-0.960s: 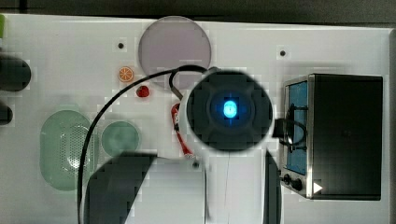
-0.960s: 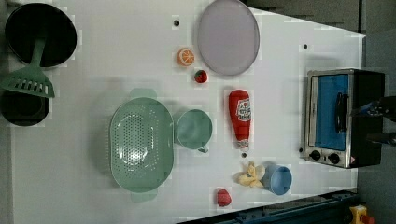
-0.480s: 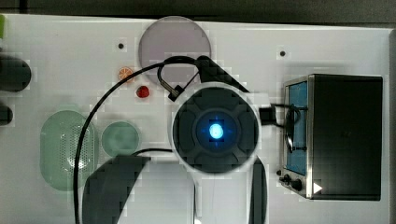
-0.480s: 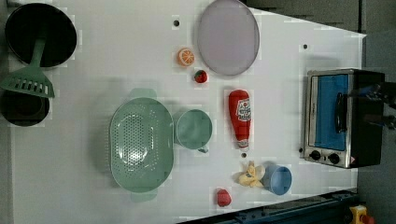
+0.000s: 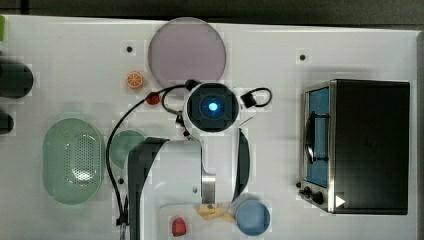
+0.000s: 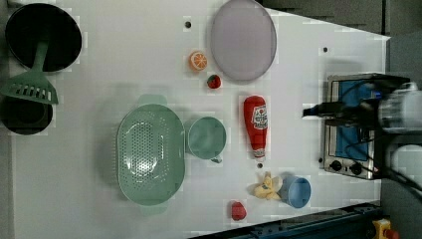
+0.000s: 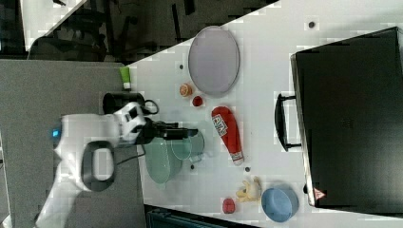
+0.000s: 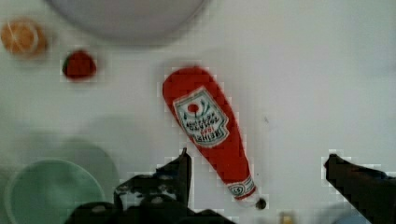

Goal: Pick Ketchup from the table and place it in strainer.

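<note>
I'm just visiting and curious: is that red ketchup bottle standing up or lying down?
Lying down. The ketchup bottle rests flat on its side on the white table, label facing up, beside the green cup; nothing is holding it.

The ketchup (image 6: 256, 126) is an elongated red bottle with a white label, lying flat on the white table, its cap end toward 6 o'clock in the left view. The strainer (image 6: 150, 155), a large pale-green oval basket with a perforated centre, sits upright and empty, well apart at the bottle's 9 o'clock in the left view.
</note>
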Available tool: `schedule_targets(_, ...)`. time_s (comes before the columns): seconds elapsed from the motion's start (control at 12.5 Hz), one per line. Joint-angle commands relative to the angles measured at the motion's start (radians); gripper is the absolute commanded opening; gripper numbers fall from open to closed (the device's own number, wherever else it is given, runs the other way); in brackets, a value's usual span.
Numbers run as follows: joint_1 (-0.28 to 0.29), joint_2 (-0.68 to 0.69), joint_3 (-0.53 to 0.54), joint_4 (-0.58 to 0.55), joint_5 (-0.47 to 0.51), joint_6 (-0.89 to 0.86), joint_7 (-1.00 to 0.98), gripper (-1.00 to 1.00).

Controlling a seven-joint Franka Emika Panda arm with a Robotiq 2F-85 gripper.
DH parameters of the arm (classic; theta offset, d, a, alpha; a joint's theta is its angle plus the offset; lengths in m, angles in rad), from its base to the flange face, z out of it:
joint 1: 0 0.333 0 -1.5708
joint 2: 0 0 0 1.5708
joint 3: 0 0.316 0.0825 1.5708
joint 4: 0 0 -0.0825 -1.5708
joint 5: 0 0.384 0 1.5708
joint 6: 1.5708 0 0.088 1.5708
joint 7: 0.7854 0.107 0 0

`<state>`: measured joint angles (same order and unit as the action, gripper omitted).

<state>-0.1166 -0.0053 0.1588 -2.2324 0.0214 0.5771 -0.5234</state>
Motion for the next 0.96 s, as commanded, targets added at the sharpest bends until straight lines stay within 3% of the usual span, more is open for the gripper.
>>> schedule_targets(0.08,-0.003,0.009,0.021,-0.074,0.003,0.152,-0.336,1.00)
schedule_targets(0.24,-0.001,0.063,0.030,-0.115,0.003,0.255,-0.451,1.00)
schedule_targets(0.96,0.000,0.312,0.027,-0.160,0.003,0.504,-0.454,1.00)
